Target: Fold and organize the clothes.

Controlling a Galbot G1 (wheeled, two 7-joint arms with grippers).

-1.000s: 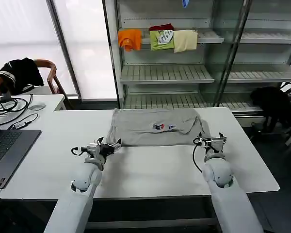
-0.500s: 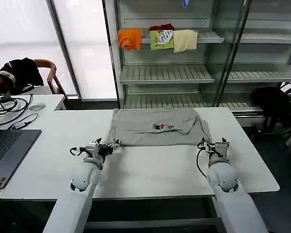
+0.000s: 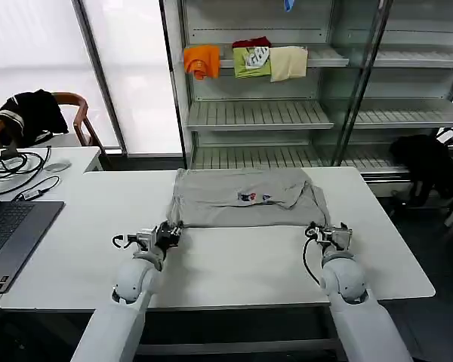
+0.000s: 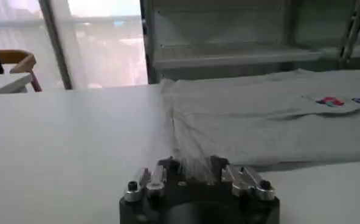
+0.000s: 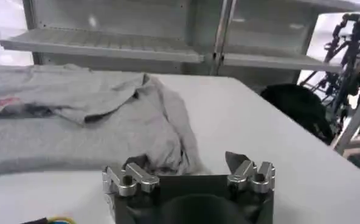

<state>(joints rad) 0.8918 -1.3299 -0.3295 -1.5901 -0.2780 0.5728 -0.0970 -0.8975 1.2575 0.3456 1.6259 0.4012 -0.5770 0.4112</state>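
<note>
- Grey-taupe shirt lies spread flat across the far middle of the white worktop.
- Small multicoloured chest print faces up.
- Near-right corner is bunched.

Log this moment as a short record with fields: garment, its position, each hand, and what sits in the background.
garment: grey shirt with a small multicoloured chest print, partly folded
position: spread on the white table, toward its far edge
left hand: at the shirt's near left corner, fabric bunched between its fingers
right hand: at the shirt's near right corner, fabric at its fingers
background: shelving with orange, green and cream garments; laptop on the side desk
</note>
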